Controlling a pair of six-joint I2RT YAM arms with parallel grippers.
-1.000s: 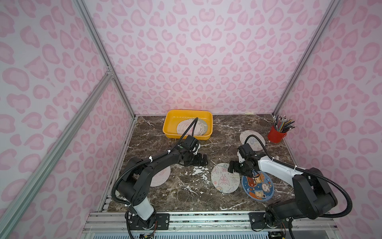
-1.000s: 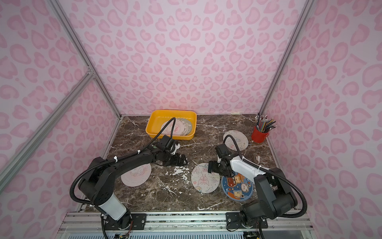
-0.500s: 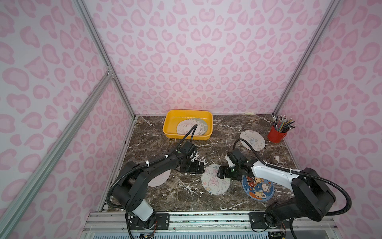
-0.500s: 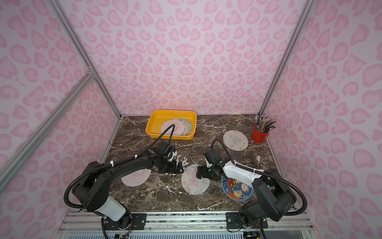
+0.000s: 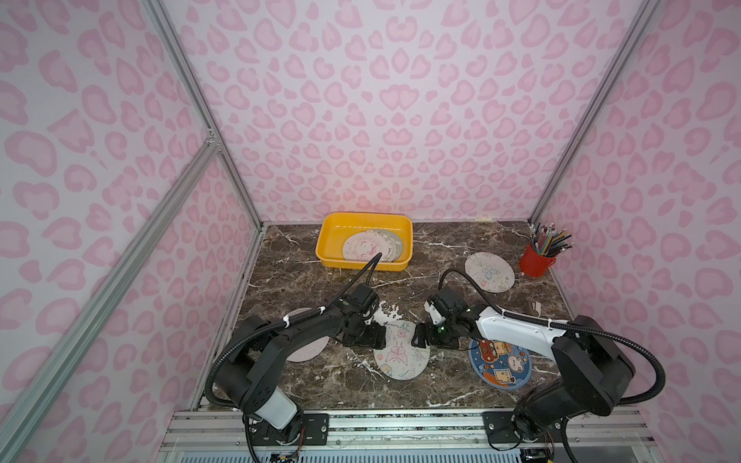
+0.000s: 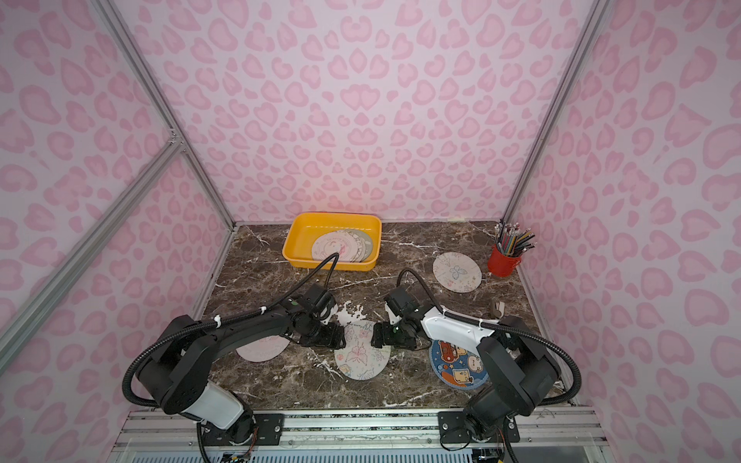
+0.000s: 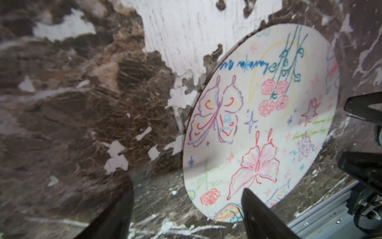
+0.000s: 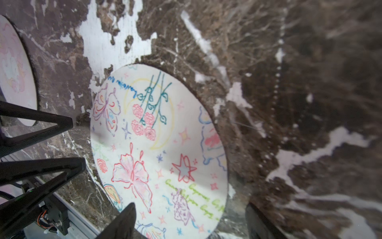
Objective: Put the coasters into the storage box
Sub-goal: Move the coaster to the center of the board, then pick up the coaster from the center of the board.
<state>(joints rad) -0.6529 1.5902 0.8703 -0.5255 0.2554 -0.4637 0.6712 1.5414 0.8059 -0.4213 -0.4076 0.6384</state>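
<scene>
Fingers (image 7: 115, 211) of the left gripper (image 7: 187, 189) are seen spread apart with nothing pinched, and the fingers (image 8: 122, 223) of the right gripper (image 8: 191, 207) are likewise parted and empty. Between the two, a thin round pale coaster printed with butterflies and roses (image 5: 401, 356) is seen lying on the dark marble-patterned table (image 5: 320, 385), just front of centre.

In both top views the left gripper is placed at this disc's 10 o'clock rim and the right gripper at its 2 o'clock rim, with the tips facing each other across it. Whether either tip touches the rim cannot be told. No long axis is offered by a round disc, so approach angle is judged to matter little. What counts is that the rim sits low against the table and must be got under. Both arms are judged about equally near.

The shallow yellow plastic storage box (image 5: 333, 228) is found at 11 o'clock from the disc, well apart, on the left arm's side, with a few pale coasters (image 5: 363, 248) already inside.

Outside it, a dark blue cartoon coaster (image 5: 501, 364) is spotted at 3 o'clock and a pale butterfly coaster (image 5: 489, 272) at 1 o'clock, near the red pencil cup (image 5: 536, 264). A pale coaster (image 5: 308, 350) at 9 o'clock is partly covered by the left arm.
</scene>
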